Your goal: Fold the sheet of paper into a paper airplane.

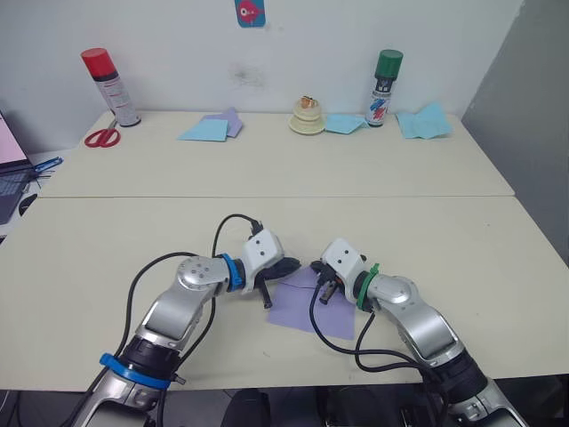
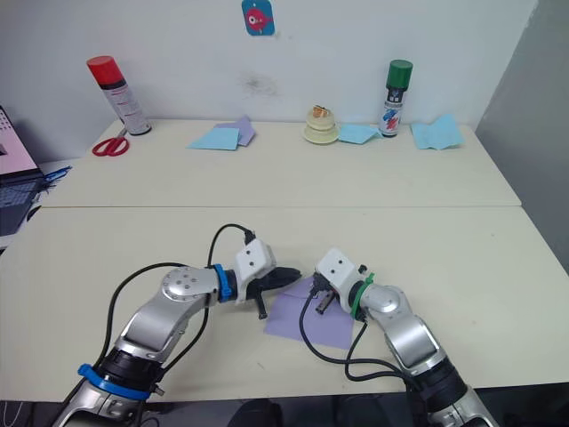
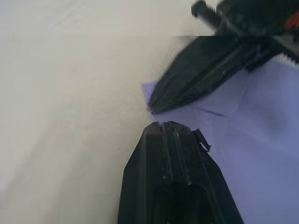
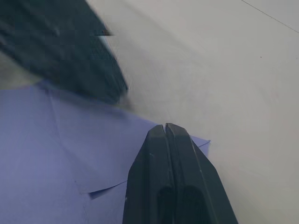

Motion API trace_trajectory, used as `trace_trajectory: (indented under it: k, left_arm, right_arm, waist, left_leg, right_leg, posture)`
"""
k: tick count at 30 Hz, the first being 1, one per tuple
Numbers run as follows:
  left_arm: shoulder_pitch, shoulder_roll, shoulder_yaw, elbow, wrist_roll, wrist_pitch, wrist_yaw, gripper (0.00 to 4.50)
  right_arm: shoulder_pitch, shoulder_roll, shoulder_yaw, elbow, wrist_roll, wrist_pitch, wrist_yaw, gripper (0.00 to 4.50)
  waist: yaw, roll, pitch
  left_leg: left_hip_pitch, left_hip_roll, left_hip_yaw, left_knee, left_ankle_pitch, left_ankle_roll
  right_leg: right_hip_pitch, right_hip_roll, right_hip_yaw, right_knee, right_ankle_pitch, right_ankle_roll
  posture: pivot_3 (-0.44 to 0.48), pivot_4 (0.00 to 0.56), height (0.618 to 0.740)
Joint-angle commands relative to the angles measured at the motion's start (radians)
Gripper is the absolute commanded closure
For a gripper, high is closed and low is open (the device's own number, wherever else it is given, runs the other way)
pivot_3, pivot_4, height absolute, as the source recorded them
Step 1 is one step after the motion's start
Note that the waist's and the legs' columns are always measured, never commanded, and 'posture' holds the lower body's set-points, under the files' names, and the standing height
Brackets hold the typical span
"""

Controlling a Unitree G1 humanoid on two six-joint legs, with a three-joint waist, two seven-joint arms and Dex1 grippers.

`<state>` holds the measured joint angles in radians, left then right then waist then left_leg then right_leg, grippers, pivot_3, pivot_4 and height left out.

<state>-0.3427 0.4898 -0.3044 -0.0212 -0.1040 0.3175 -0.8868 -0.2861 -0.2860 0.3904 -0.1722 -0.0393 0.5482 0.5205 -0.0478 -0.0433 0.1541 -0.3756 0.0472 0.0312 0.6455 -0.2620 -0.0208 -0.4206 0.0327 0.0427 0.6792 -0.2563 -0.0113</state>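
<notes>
- Both tools meet over the lavender sheet of paper [image 1: 311, 307]: my left tool [image 1: 286, 265] and right tool [image 4: 166, 128] each have fingers pressed together, tips on its 12 o'clock corner.
- Thin, matte, creased paper on the smooth table [image 1: 427, 240] near my edge.
- Risk: closed tips skidding could drag or crumple the flap, skewing the fold.

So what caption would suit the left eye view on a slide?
Both grippers, left and right, meet shut-fingered at the far corner of the lavender sheet of paper on the table.
</notes>
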Motion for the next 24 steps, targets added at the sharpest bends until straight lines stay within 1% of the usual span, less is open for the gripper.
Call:
trace_trajectory:
  k: [1, 4, 8, 15, 24]
  left_arm:
    - [-0.034, -0.018, -0.029, 0.042, 0.031, -0.055, -0.012, 4.48]
    - [-0.04, -0.022, -0.043, 0.088, 0.052, -0.072, -0.015, 4.48]
    - [-0.024, -0.012, -0.03, 0.121, 0.049, -0.068, -0.023, 4.48]
    - [0.053, 0.033, 0.041, 0.073, -0.015, 0.024, -0.026, 4.48]
    - [0.153, 0.107, 0.059, 0.001, -0.026, 0.05, -0.038, 4.48]
  right_arm:
    - [0.016, -0.007, 0.019, 0.029, -0.015, 0.023, 0.004, 4.5]
    - [0.018, -0.008, 0.019, 0.025, -0.015, 0.026, 0.004, 4.5]
    - [0.021, -0.01, 0.021, 0.02, -0.015, 0.029, 0.004, 4.5]
    - [0.023, -0.01, 0.026, 0.017, -0.014, 0.031, 0.008, 4.5]
    - [0.017, -0.011, 0.032, 0.03, -0.014, 0.021, 0.011, 4.5]
  waist:
    - [0.0, 0.0, 0.0]
    - [0.0, 0.0, 0.0]
    - [0.0, 0.0, 0.0]
    - [-0.002, 0.0, 0.0]
    - [-0.004, 0.0, -0.001]
  left_leg:
    - [0.0, 0.0, 0.0, 0.0, 0.0, 0.0]
    - [0.0, 0.0, -0.001, 0.0, 0.0, 0.0]
    - [0.0, 0.0, -0.001, 0.0, 0.0, 0.0]
    - [0.001, 0.001, -0.001, 0.0, 0.0, 0.0]
    - [0.002, 0.001, 0.0, -0.001, 0.0, 0.0]
  right_leg:
    - [0.0, 0.0, 0.0, 0.0, 0.0, 0.0]
    - [0.0, 0.0, -0.001, 0.0, 0.0, 0.0]
    - [0.0, 0.0, -0.001, 0.0, 0.0, 0.0]
    - [0.0, 0.0, -0.001, 0.0, 0.0, 0.0]
    - [0.001, 0.0, 0.0, 0.0, -0.001, -0.001]
  posture:
    - [0.0, 0.15, 0.725]
    - [0.0, 0.15, 0.725]
    - [0.0, 0.15, 0.725]
    - [0.0, 0.15, 0.725]
    - [0.0, 0.15, 0.725]
